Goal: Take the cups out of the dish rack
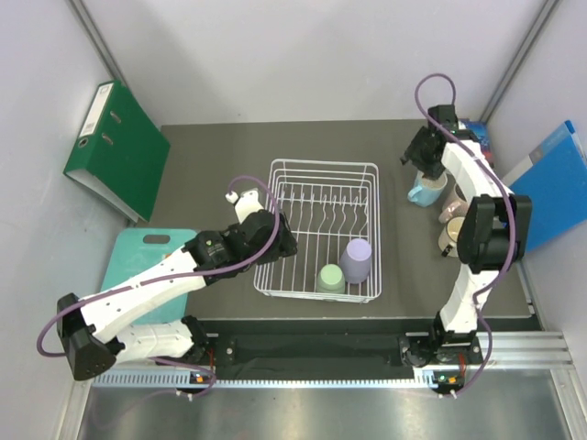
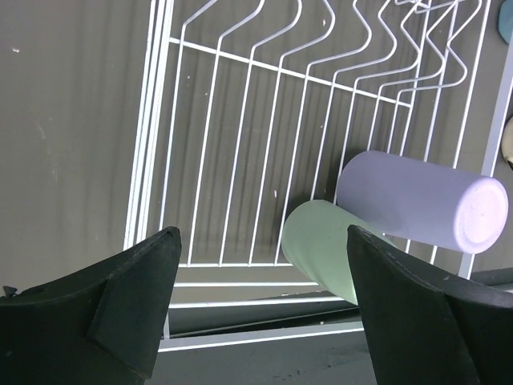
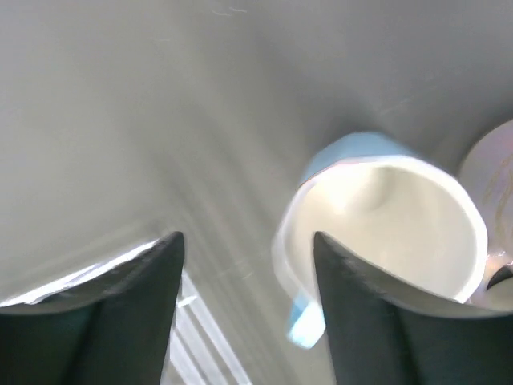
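Left wrist view puts the left gripper nearest, jaws spread wide with nothing between them, hanging over the near-left corner of the dish rack. Just ahead of it and to its right sit the only two cups in the rack. One is the sage green cup. Just beside it, a little farther, is the lavender cup, a plain matte cylinder showing its flat closed base, so it appears to rest inverted or leaning. No handle shows on either from here.

I judge the unloading more than half done and the green cup the likely next pick. The gripper would need to shift right, straddle the body and close.

Farther off, the right gripper stands parted and holds nothing. Below it, slightly right, the light blue cup stands upright on the desk, white inside. Beside that, outside the rack, stand the pink cup and cream cup.
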`<state>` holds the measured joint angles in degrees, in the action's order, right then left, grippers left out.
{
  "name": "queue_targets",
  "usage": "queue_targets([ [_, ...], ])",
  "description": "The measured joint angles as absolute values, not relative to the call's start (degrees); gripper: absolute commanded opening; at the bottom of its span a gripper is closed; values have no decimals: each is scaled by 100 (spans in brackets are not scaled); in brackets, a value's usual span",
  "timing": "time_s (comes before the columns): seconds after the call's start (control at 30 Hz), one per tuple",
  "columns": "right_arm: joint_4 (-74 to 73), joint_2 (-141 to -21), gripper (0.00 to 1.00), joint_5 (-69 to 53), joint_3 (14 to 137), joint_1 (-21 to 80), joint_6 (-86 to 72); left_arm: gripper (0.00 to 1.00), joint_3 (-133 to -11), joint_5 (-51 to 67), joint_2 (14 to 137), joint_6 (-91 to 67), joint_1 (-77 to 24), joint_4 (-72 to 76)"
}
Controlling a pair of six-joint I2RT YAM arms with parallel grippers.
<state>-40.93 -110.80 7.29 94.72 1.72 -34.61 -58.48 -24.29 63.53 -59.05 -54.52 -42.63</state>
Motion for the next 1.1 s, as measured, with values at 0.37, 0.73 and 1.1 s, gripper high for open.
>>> queue_targets([
  [0.37,-3260,-8890,97,-340,9054,751,-3972,92,-6104,-2405,6709,-5533,-5452,-4331],
  [0.73,-3295,-5793,100,-438,7124,1678,-3789,99,-7413,-2303,8154,-4327,-6119,-4062],
  [1.1,-3911,-4486,100,-438,6490,1686,-3651,99,-8357,-1719,9120,-3404,-6357,-3492],
])
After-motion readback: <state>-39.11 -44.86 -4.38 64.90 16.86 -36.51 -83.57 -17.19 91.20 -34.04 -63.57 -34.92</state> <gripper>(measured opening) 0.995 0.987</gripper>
